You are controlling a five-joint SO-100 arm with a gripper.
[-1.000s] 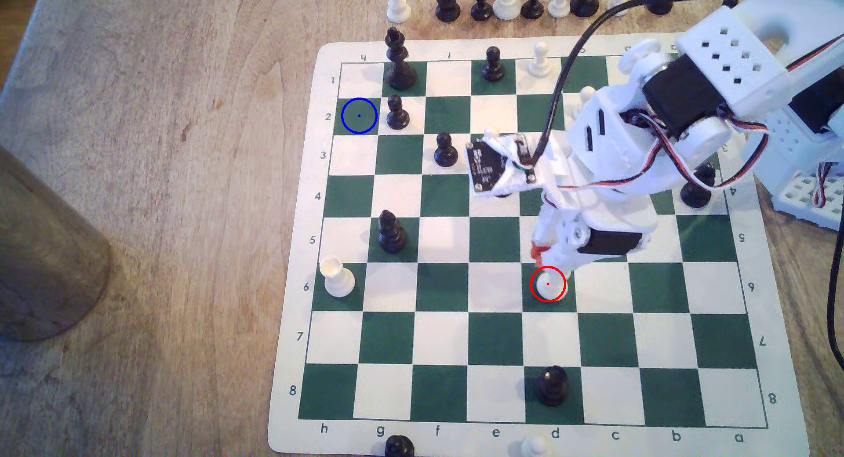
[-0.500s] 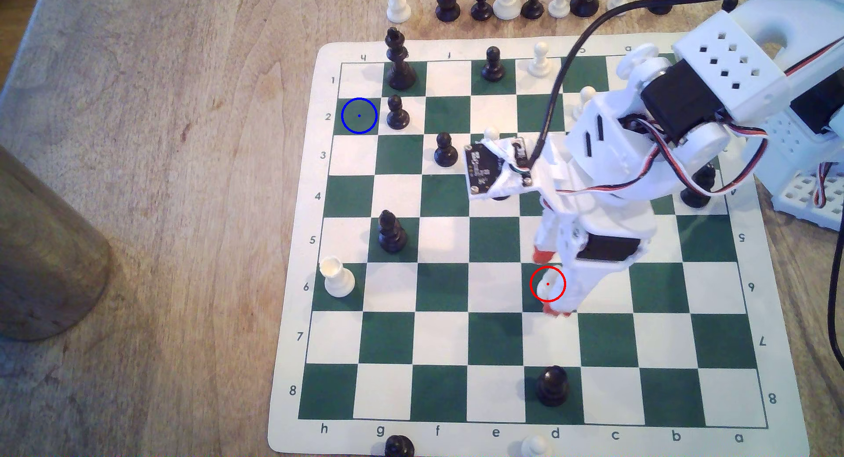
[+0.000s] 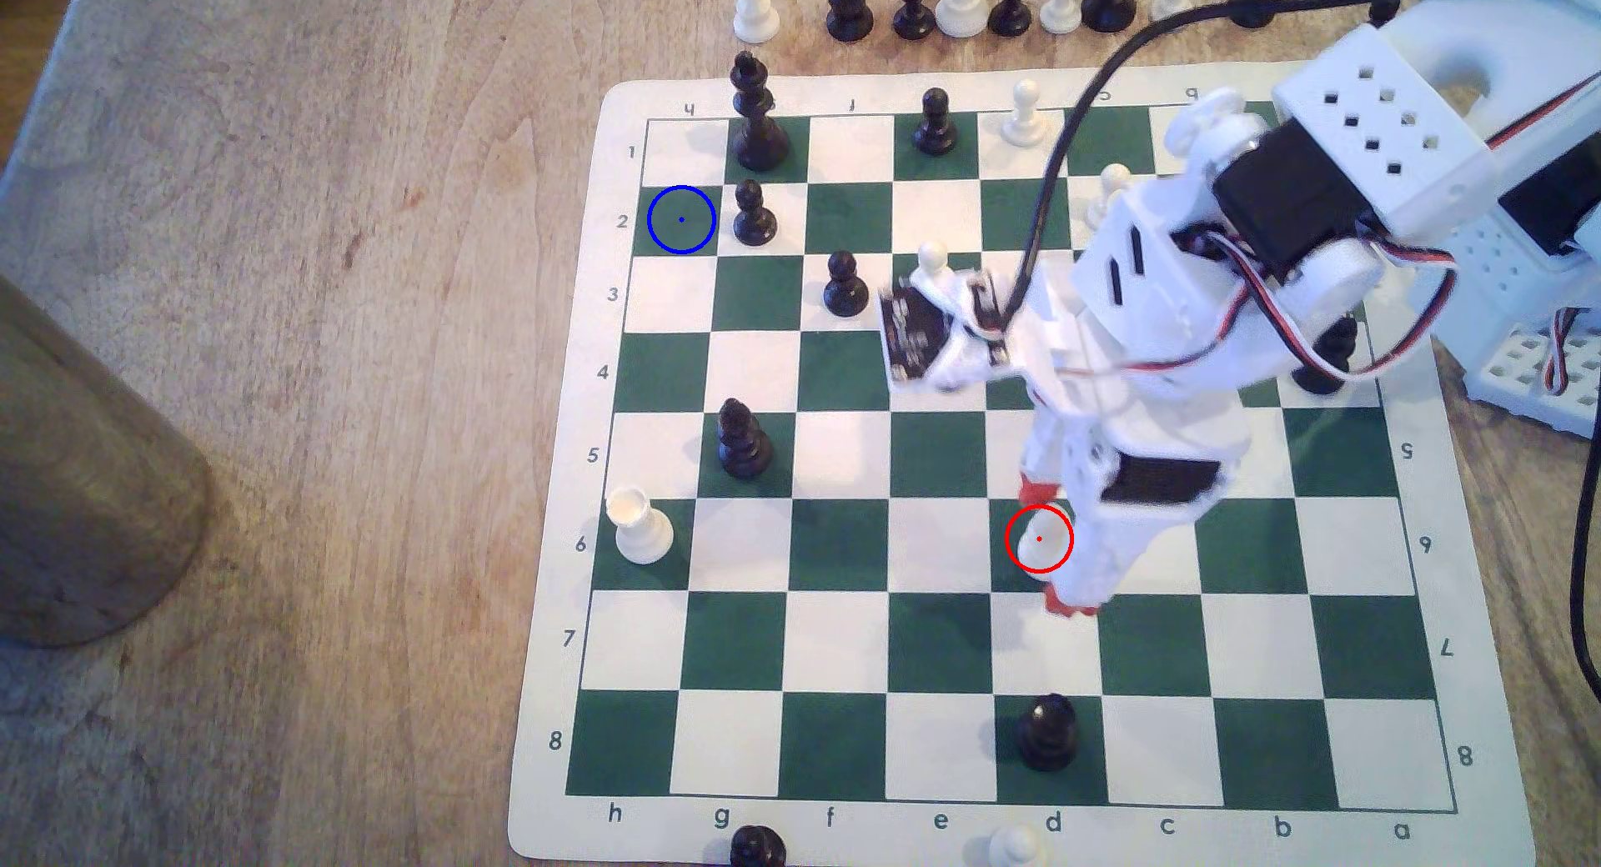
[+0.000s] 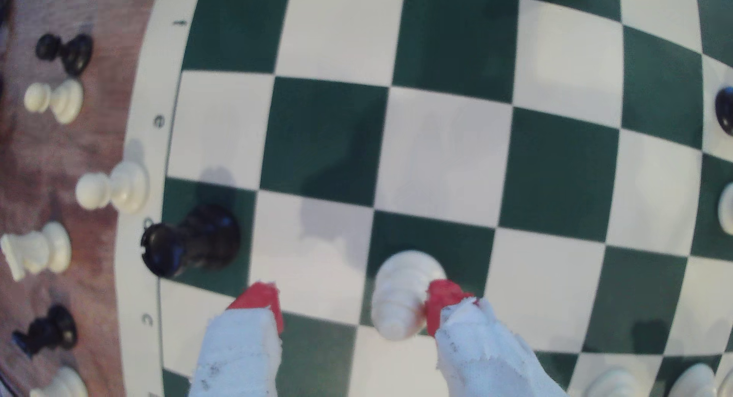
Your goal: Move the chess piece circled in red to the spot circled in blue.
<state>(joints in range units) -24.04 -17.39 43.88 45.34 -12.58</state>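
Observation:
The chess piece [image 3: 1036, 541], a slim white bishop with a tapered top, stands on a dark green square inside the red ring. My gripper [image 3: 1053, 547] is open and straddles it, one red fingertip [image 3: 1036, 489] on the far side and the other just past its near side. In the wrist view the piece [image 4: 404, 294] stands between the red fingertips [image 4: 261, 302], close against one tip and well apart from the other; the gripper [image 4: 353, 302] holds nothing. The spot [image 3: 682, 219], a green square with a blue ring and dot, lies at the board's far corner on the exterior view's left.
A black pawn [image 3: 754, 215] stands right beside the spot, with a tall black piece [image 3: 758, 114] behind it. A black bishop [image 3: 742, 441], a white rook [image 3: 639, 528] and a black pawn [image 3: 845, 285] lie between. A black rook [image 3: 1046, 733] stands nearer. A wooden cylinder [image 3: 87, 486] sits off the board.
The gripper has opened over the white piece, so its fingers now stand on either side of it. The piece has not moved.

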